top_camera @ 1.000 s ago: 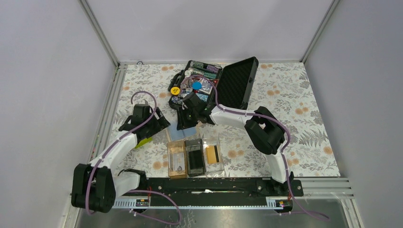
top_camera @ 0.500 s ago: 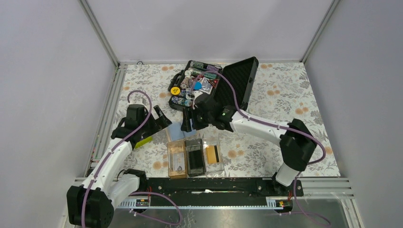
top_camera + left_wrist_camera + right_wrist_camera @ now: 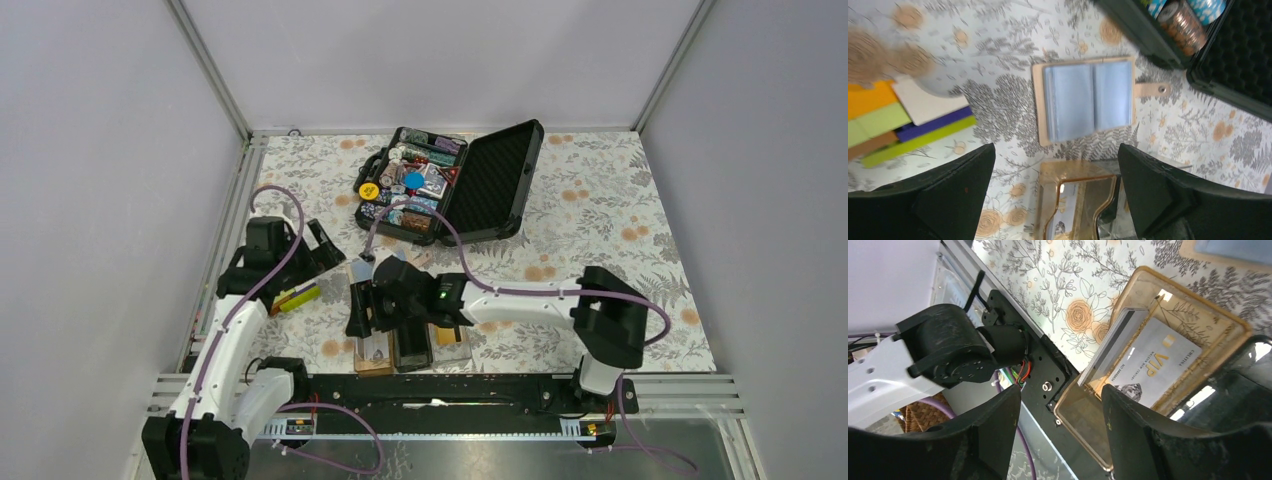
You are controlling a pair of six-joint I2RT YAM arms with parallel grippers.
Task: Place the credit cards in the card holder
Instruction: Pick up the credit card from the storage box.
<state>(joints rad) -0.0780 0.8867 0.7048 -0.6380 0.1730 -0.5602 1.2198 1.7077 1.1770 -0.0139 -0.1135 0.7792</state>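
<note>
Floral-printed counter (image 3: 620, 250) carries, at its near edge, three low plastic trays, brown, black and clear. In the brown tray one thin pale plastic credit card marked VIP (image 3: 1155, 365) lies flat. A second thin card with a dark stripe (image 3: 1110, 345) leans on its long edge against the wall beside it, that edge running along the wall. Directly above hangs the black two-finger right gripper (image 3: 1060, 395), jaws partly spread and holding nothing. This arm is much the nearer, so picking up a card for the card holder likely falls to it. Well apart to the left, the left gripper (image 3: 1055, 150) hovers with jaws wide and empty near the tan leather card holder with blue-grey sleeves (image 3: 1088, 100).
</note>
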